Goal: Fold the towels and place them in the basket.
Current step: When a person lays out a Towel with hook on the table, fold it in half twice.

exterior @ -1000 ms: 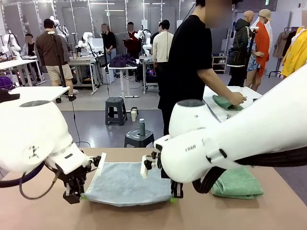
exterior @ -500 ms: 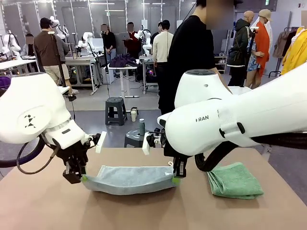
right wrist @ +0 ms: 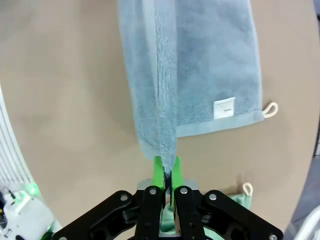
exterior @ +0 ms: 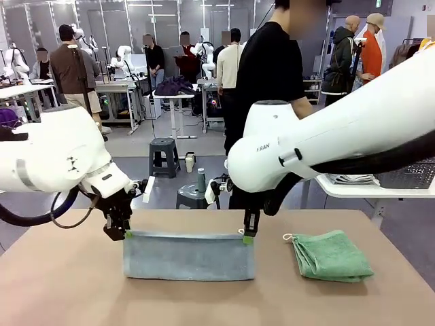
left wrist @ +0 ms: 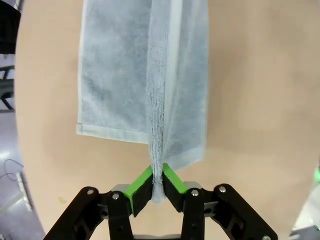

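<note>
The pale blue-grey towel [exterior: 189, 257] hangs as a doubled band between my two grippers, its lower edge resting on the table. My left gripper [exterior: 126, 234] is shut on its upper left corner and my right gripper [exterior: 248, 238] is shut on its upper right corner. In the left wrist view the green pads [left wrist: 142, 185] of my left gripper [left wrist: 156, 189] pinch the towel [left wrist: 145, 75]. The right wrist view shows my right gripper [right wrist: 166, 177] clamped on the towel [right wrist: 200, 65], whose white tag [right wrist: 223, 108] faces up. The mint green towel [exterior: 331, 255] lies folded on the table to the right. A dark grey mesh basket [exterior: 411, 173] stands on a side table at far right.
The brown table [exterior: 68, 299] has free room in front of and left of the towel. A person in black [exterior: 272, 75] stands just behind the far edge. A white side table [exterior: 353, 190] with folded cloth is at the right.
Both grippers have risen and moved toward the far side, drawing the towel's near edge up and over. The towel went from sagging between the grippers to hanging as a folded band.
</note>
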Controlling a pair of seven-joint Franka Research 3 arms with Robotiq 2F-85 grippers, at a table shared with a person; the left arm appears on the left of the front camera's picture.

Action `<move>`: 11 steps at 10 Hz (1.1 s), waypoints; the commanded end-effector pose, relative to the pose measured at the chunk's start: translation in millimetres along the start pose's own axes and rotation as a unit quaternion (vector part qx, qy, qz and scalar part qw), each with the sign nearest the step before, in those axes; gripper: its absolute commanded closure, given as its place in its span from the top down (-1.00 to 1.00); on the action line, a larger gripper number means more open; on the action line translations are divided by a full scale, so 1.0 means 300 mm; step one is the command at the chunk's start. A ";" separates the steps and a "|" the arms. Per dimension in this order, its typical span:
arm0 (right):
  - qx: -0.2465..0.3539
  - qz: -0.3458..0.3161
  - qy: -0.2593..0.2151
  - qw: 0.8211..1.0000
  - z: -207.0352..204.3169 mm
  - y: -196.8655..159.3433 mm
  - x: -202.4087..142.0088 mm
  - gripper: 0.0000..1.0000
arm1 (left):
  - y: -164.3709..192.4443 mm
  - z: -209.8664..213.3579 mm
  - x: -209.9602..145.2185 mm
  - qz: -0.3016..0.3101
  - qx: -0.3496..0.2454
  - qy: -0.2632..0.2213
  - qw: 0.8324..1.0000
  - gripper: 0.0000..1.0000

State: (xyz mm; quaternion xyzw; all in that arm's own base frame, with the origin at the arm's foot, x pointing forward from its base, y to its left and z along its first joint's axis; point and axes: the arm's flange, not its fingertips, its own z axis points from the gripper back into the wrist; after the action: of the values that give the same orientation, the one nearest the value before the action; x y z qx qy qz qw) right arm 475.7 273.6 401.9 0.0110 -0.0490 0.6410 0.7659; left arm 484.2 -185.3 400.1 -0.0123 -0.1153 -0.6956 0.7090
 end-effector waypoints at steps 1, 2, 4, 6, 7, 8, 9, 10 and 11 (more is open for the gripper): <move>0.003 -0.018 0.038 0.999 -0.059 -0.098 0.052 -0.87 | 0.109 -0.082 -0.008 -0.014 -0.008 -0.012 1.000 -0.80; -0.001 -0.018 0.036 0.999 -0.107 -0.135 0.060 -0.87 | 0.147 -0.120 -0.018 -0.027 -0.008 -0.014 0.999 -0.80; -0.018 -0.024 0.025 0.999 -0.173 -0.208 0.075 -0.87 | 0.224 -0.184 -0.012 -0.046 0.009 -0.018 0.999 -0.80; -0.018 -0.029 0.035 0.999 -0.201 -0.253 0.081 -0.87 | 0.275 -0.232 -0.001 -0.046 0.006 0.004 0.999 -0.80; -0.019 -0.022 0.035 0.999 -0.214 -0.274 0.083 -0.87 | 0.303 -0.261 -0.008 -0.048 0.004 0.014 0.999 -0.80; -0.022 -0.022 0.040 0.999 -0.226 -0.289 0.085 -0.87 | 0.324 -0.278 -0.009 -0.047 0.008 0.016 0.999 -0.80; -0.022 -0.026 0.039 0.999 -0.236 -0.304 0.086 -0.87 | 0.341 -0.289 -0.007 -0.051 0.011 0.023 0.998 -0.80; -0.020 -0.029 0.040 0.999 -0.245 -0.317 0.091 -0.87 | 0.355 -0.301 -0.010 -0.046 0.013 0.029 0.998 -0.80; -0.021 -0.025 0.039 0.999 -0.252 -0.325 0.098 -0.87 | 0.366 -0.307 -0.011 -0.049 0.015 0.031 0.998 -0.80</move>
State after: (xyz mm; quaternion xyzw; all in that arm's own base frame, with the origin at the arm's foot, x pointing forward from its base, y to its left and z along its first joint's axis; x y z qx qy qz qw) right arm 574.7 287.8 334.6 -0.0192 -0.0350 0.6276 0.7775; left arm 598.0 -194.1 325.8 0.0157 -0.1014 -0.7320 0.6735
